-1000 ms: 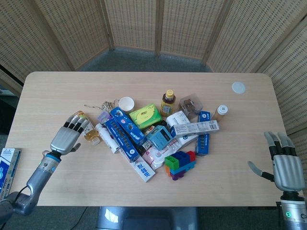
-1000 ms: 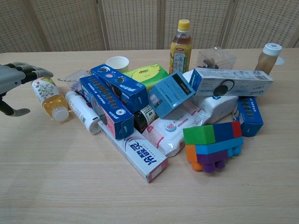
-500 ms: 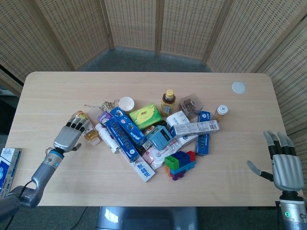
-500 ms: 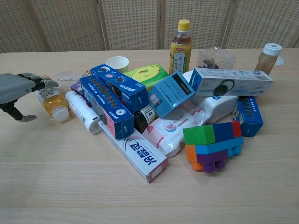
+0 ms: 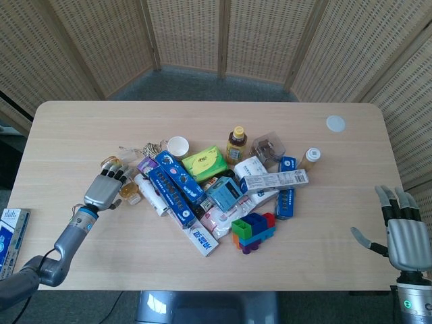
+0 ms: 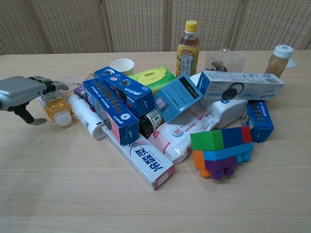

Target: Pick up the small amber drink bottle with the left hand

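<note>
Both my hands are lying spread — my left hand (image 5: 103, 191) is hanging over the little amber bottle (image 6: 54, 108), which is lying on the table (image 5: 81, 121) beside the white tube (image 6: 86, 116). My right hand (image 5: 405, 234) is holding nothing.

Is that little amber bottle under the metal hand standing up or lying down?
Lying down. The small amber drink bottle lies on its side on the table, white cap toward the chest camera, with the left hand over it.

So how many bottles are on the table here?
4: small amber bottle lying under the left hand, white bottle lying beside it, yellow-capped bottle upright behind, white-capped bottle far right. Others may be buried.
</note>
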Controlling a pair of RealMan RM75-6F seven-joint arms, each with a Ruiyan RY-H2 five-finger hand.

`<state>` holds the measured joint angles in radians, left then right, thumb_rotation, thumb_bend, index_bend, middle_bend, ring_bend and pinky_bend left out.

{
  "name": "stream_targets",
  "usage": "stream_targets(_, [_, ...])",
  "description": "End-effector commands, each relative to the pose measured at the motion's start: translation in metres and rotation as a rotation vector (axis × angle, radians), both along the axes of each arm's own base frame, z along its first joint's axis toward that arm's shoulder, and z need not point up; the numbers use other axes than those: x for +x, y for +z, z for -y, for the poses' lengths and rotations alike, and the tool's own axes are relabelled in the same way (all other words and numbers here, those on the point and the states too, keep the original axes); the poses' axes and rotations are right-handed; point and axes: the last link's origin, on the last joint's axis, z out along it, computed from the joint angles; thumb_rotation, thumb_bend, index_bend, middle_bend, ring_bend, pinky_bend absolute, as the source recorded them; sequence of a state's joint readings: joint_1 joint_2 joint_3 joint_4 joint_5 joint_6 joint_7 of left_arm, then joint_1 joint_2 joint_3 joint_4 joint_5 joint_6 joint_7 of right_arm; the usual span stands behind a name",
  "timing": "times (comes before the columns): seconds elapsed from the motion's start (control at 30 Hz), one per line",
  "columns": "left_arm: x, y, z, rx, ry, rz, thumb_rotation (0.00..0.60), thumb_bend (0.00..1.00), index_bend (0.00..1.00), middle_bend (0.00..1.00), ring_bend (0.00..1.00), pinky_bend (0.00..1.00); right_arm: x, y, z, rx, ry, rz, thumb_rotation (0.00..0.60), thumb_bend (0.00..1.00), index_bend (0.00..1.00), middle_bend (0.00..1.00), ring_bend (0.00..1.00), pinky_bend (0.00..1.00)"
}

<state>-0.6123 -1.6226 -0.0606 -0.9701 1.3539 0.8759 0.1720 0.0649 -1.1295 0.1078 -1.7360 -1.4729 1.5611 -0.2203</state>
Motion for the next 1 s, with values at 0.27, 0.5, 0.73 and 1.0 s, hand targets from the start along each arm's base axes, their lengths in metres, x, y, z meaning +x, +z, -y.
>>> stream_targets(0.27, [-0.001,-0.005,0.006,-0.034,0.033,0.011,0.6,0.35,0.29,0.34,0.38,0.28,0.002,0.001,-0.001,-0.006,0.009,0.006,0.0,0.19,0.0,0.12,0.0,0.0])
stream_targets(0.5, [0.0,0.0,0.019,-0.059,0.045,0.055,0.6,0.35,0.33,0.46,0.52,0.41,0.003,0.001,0.0,-0.008,0.014,0.008,0.0,0.19,0.0,0.12,0.0,0.0])
stream_targets(0.73, [0.0,0.009,0.04,-0.105,0.068,0.103,0.6,0.35,0.36,0.48,0.53,0.45,0.002,0.001,0.001,-0.011,0.013,0.012,0.0,0.19,0.0,0.12,0.0,0.0])
stream_targets(1.0, [0.006,0.012,0.033,-0.107,0.039,0.103,0.6,0.35,0.17,0.17,0.2,0.08,0.004,0.002,0.002,-0.018,0.019,0.014,0.0,0.19,0.0,0.12,0.0,0.0])
